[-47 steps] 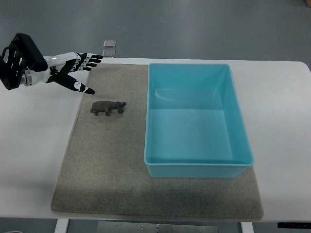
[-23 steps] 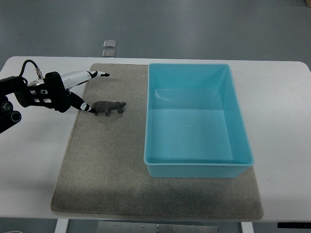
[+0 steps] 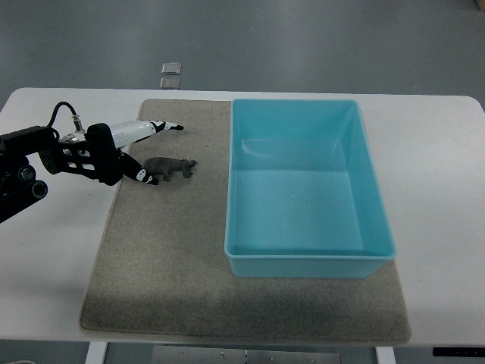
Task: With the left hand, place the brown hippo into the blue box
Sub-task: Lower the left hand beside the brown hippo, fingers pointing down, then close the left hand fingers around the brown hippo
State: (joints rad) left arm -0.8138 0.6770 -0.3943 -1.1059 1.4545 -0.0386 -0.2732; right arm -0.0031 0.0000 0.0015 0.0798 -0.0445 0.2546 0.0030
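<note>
The left hand, fingers spread and holding nothing, reaches in over the counter's left edge with its thumb tip at the rear of the brown hippo. The hippo stands on the grey mat toward the counter's far left, just left of the empty blue box.

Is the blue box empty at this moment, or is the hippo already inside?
Empty. The blue box shows only its bare floor; the brown hippo stands on the mat left of it, beside the left hand.
</note>
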